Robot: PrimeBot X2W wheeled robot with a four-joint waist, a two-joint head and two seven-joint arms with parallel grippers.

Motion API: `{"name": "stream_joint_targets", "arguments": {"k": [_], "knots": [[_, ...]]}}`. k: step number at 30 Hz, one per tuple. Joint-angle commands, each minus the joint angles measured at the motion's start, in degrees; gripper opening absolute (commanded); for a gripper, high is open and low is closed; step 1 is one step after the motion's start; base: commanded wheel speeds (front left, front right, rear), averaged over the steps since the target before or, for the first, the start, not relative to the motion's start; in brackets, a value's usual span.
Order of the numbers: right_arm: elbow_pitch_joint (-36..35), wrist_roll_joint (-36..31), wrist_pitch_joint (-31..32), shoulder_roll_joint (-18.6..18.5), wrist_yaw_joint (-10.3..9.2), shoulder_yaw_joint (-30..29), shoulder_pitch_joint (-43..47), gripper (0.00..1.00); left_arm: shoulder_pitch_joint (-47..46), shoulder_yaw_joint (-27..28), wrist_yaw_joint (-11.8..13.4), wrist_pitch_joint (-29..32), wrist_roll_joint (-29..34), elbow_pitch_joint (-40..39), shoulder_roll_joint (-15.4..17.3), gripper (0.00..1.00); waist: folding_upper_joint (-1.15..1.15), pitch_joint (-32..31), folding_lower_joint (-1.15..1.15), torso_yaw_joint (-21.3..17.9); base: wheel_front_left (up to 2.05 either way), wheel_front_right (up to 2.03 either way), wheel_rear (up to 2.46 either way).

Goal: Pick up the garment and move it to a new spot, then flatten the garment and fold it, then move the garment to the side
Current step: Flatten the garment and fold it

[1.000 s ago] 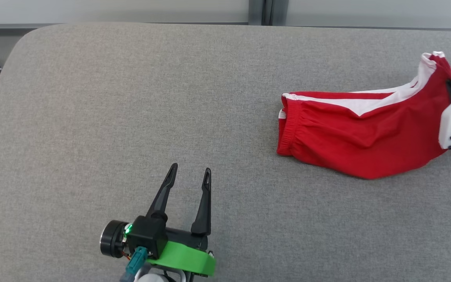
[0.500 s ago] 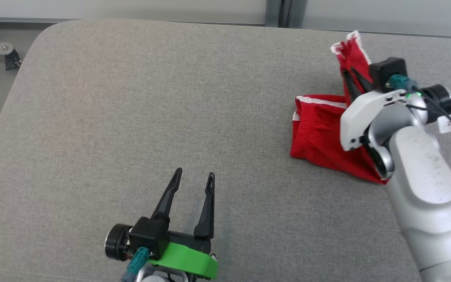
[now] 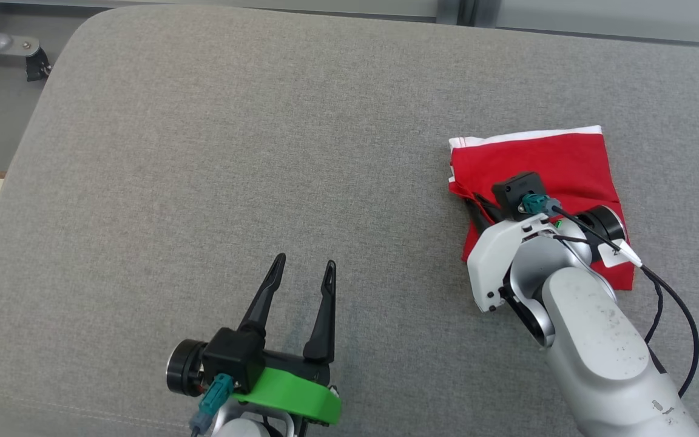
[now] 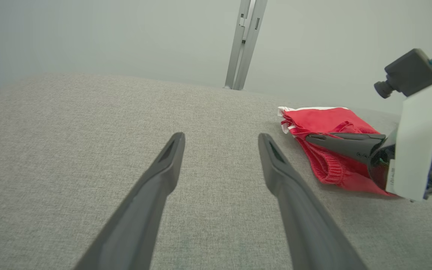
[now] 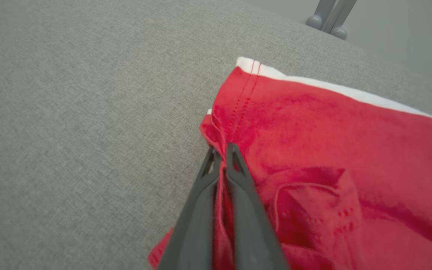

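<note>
one garment, one table, two grippers.

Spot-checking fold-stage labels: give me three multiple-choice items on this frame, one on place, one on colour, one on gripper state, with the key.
1. In the head view, where on the grey surface does the red garment lie?
A. left side
B. right side
C. hanging over the near edge

2. What colour is the trim along the garment's edge?
A. white
B. blue
C. yellow

3. How is the right gripper?
A. open above the garment
B. shut on bare surface
C. shut on the garment's edge

Key:
1 B: it lies right of centre, fully on the surface.
2 A: a white band runs along the far edge.
3 C: the right wrist view shows red cloth pinched between the closed jaws.
</note>
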Motion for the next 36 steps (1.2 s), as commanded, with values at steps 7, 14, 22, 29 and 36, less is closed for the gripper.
{"name": "stream_joint_targets", "arguments": {"k": [7,14,22,29,36], "knots": [[-5.4,0.4,-5.3,0.6,-0.12,-0.7,-0.2,1.00,-0.3,0.6,-0.2,-0.2,0.3,0.4,0.1,1.00,0.00,-0.9,0.00,-1.7,0.00,0.00,0.00],[-18.4,2.4,-6.2,0.0,-0.12,-8.4,6.0,1.00,0.8,0.8,0.2,-0.2,1.1,0.1,0.1,1.00,0.00,-2.7,0.00,-3.4,0.00,0.00,0.00],[-17.0,23.2,3.2,-7.8,-0.08,-13.0,10.1,0.00,0.2,0.2,-0.6,-0.2,1.3,0.0,0.1,1.00,0.00,-2.1,0.00,-2.7,0.00,0.00,0.00],[-11.7,38.0,9.0,-15.8,-0.07,-9.3,8.0,0.00,-0.8,-0.1,-1.1,-0.2,1.3,0.2,0.1,1.00,0.00,-0.9,0.00,-1.5,0.00,0.00,0.00],[-12.5,47.9,9.5,-18.2,-0.08,-0.3,9.3,0.00,-1.2,-0.2,-1.3,-0.2,1.4,0.6,0.1,1.00,0.00,-0.7,0.00,-0.6,0.00,0.00,0.00]]}}
